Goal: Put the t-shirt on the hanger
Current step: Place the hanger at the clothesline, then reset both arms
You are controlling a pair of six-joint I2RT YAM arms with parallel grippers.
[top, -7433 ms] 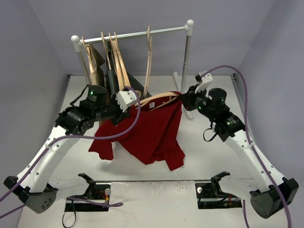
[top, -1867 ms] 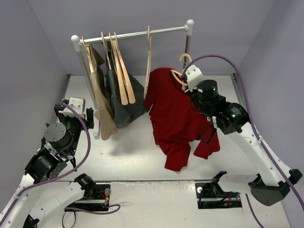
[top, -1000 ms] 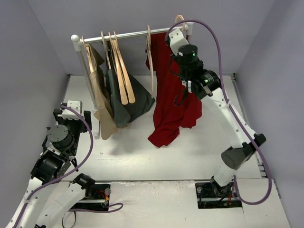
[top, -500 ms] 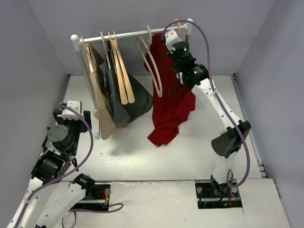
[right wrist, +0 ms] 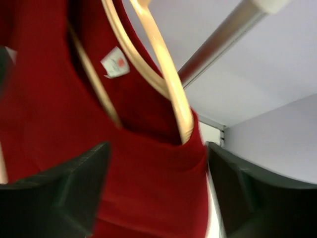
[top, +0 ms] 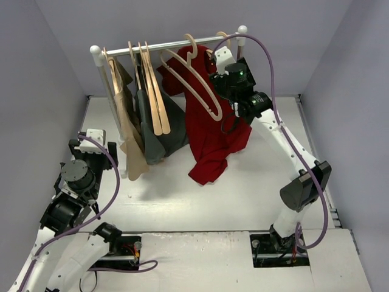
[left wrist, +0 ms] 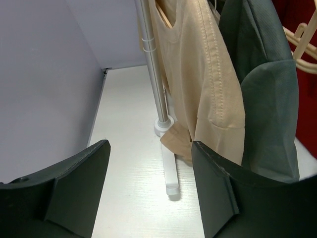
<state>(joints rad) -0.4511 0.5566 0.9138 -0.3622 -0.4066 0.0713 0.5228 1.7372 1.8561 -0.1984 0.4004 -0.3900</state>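
Observation:
The dark-red t-shirt [top: 209, 131] hangs from the rail [top: 170, 44], draped down toward the table. Its hanger [right wrist: 168, 84] shows as tan wood inside the neck in the right wrist view; from above only its hook [top: 223, 36] peeks over the rail. My right gripper [right wrist: 158, 193] is open right at the shirt's collar, red cloth filling the gap between its jaws, and it grips nothing. From above it sits at the shirt's top right [top: 226, 76]. My left gripper [left wrist: 148, 188] is open and empty, low at the left [top: 92, 146], facing the rack's post.
A bare wooden hanger [top: 194, 73] swings out in front of the red shirt. Further left hang two more bare hangers [top: 152, 85], a beige garment [top: 130, 146] and a dark green-grey garment [top: 159, 131]. The rack's post [left wrist: 156, 74] and white foot [left wrist: 171, 168] stand ahead of the left gripper.
My right gripper has opened and let go of the hanger, which now hangs on the rail with the shirt. The bare hanger beside it swung round on the rail. The left arm moved away to the left and its gripper opened.

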